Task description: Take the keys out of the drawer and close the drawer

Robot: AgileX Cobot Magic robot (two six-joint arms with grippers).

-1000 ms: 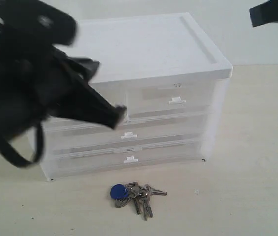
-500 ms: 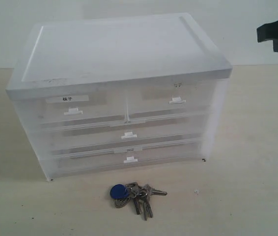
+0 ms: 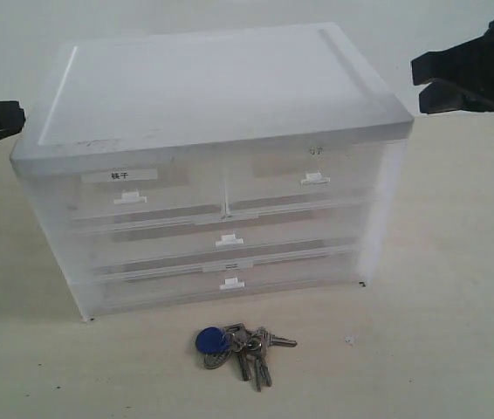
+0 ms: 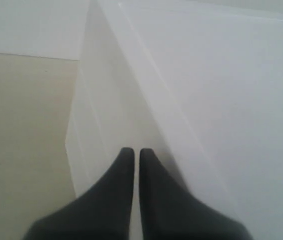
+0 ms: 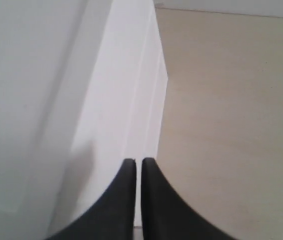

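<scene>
**Both arms beside the cabinet: keys out, drawer shut**

Two changes stand out against a second ago. The left arm, which then hung across the front of the drawer cabinet (image 3: 212, 87), has drawn back to the cabinet's left side. Only the tip of the left gripper (image 4: 136, 151) shows there now, jaws pressed together and holding nothing. The right gripper (image 5: 138, 161) has come a little further into the exterior view above the cabinet's right side, and it too is clenched and empty.

The keys (image 3: 245, 346) have not moved. They lie on the table (image 3: 456, 305) just in front of the cabinet, toward the table edge nearest the exterior camera, with the blue fob (image 3: 209, 340) on their left. The drawer (image 3: 304, 188), upper right with the faint label, sits flush with its neighbours, its white tab handle (image 3: 314, 178) untouched.

With the keys out, the drawer closed and both arms close beside the cabinet, the task looks still under way.
</scene>
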